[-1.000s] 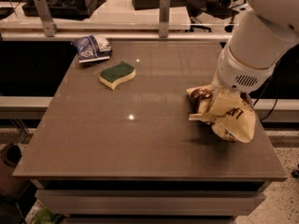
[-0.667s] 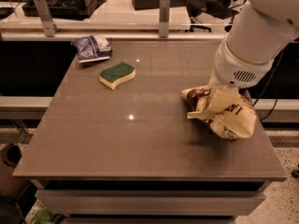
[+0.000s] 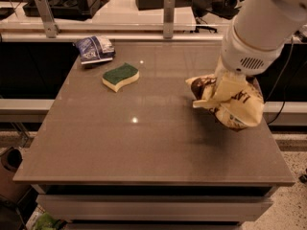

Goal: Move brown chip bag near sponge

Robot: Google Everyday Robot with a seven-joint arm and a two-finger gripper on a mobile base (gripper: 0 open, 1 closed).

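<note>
The counter point(image 3: 144, 147) carries everything but the chip bag. The white arm point(image 3: 259, 32) reaches down well to the right of the sponge. The chip bag point(image 3: 235, 104) hangs crumpled under the arm's wrist, apparently clear of the surface with a shadow beneath it, and well apart from the sponge point(image 3: 120, 76). Over the last second the bag has mainly risen slightly, so the lift seems underway, with most of the way to the sponge left to go. A blue and white bag point(image 3: 94, 49) lies just behind the sponge, to its left. The end effector point(image 3: 224, 82) sits at the bag's bunched top, right of the sponge. It is closed on the bag.
</note>
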